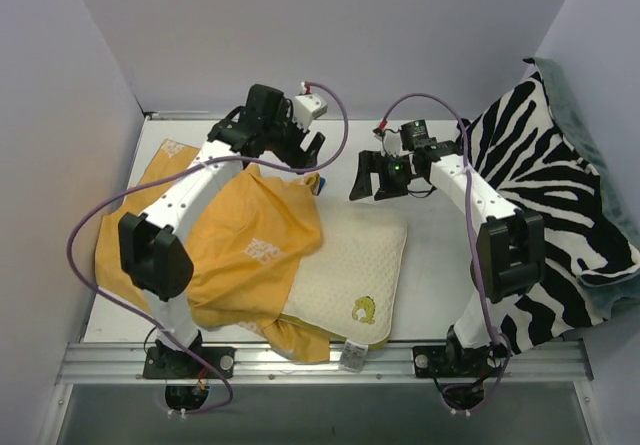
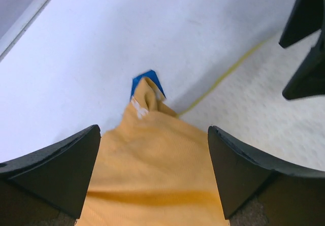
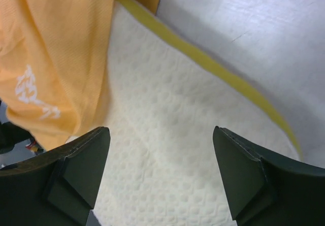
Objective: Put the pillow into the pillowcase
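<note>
The mustard-orange pillowcase [image 1: 250, 245] lies crumpled at the left and covers the left part of the cream pillow [image 1: 345, 265]. The pillow's yellow marking and white tag show near the front edge. My left gripper [image 1: 303, 157] is open over the pillowcase's far corner. In the left wrist view the gripper [image 2: 153, 132] has orange cloth [image 2: 152, 175] lying between its wide-apart jaws. My right gripper [image 1: 368, 187] is open just above the pillow's far edge. In the right wrist view the gripper [image 3: 161, 130] has the dimpled pillow [image 3: 177, 134] below it and the pillowcase [image 3: 56, 58] to its left.
A zebra-striped blanket [image 1: 560, 195] lies heaped at the right beside the right arm. A blue tape mark [image 2: 144, 79] peeks out under the pillowcase corner. Grey walls close the left, back and right. A metal rail [image 1: 300, 360] runs along the front edge.
</note>
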Robot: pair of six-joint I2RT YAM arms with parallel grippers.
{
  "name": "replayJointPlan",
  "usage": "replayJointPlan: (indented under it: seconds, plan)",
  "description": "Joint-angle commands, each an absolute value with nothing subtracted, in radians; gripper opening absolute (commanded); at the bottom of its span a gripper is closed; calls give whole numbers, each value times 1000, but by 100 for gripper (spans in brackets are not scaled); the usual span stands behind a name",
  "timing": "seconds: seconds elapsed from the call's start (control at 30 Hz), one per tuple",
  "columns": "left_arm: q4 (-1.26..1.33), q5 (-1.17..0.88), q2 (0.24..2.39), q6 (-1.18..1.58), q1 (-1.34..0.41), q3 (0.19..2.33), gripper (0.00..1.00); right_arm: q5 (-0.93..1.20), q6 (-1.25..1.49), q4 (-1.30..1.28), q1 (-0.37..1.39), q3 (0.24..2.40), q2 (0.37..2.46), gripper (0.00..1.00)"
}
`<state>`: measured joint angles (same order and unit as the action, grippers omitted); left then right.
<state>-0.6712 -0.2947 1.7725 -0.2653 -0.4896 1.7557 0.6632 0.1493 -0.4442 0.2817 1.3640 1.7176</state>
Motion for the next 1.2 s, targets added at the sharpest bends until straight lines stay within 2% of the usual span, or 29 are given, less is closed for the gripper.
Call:
replayJointPlan:
  seconds: [0.0, 0.17, 0.2, 0.37, 0.53, 0.63, 0.77, 0.93, 0.97, 1.0, 1.07, 1.1, 1.13, 1.17]
  plan:
    - [-634, -178, 1946, -210, -491, 1853, 95, 535, 126, -495, 294, 1436, 1819, 85]
    - [-655, -166, 2104, -144, -489, 1982, 95, 551, 121, -561, 298, 1416, 1870, 88]
    - [-660, -164, 2140, -144, -489, 1991, 95, 554, 120, -563, 298, 1395, 1859, 100]
    - [-684, -106, 2238, -144, -489, 2023, 95, 551, 127, -586, 279, 1278, 1753, 100]
    - [-692, -98, 2273, -144, -489, 2000, 86, 491, 106, -678, 249, 1243, 1715, 100]
    - [-692, -126, 2272, -143, -489, 1980, 79, 523, 81, -741, 187, 1241, 1710, 100]
    - [-689, -202, 2252, -140, -491, 1948, 79, 609, 48, -805, 118, 1212, 1686, 100]
    - [-670, -273, 2249, -127, -497, 1930, 79, 725, 43, -833, 144, 1152, 1739, 100]
    - [-669, -282, 2256, -126, -500, 1931, 77, 745, 35, -834, 158, 1146, 1756, 100]
    - [-666, -288, 2260, -121, -502, 1934, 67, 749, 34, -833, 169, 1141, 1787, 100]
    - [-667, -290, 2272, -115, -506, 1936, 52, 790, 25, -821, 204, 1137, 1821, 88]
    - [-666, -301, 2276, -114, -511, 1936, 43, 799, 28, -807, 212, 1140, 1856, 77]
    - [-666, -320, 2276, -107, -511, 1936, 26, 813, 31, -796, 212, 1164, 1873, 52]
    - [-667, -346, 2273, -103, -511, 1934, 12, 824, 41, -779, 210, 1179, 1887, 40]
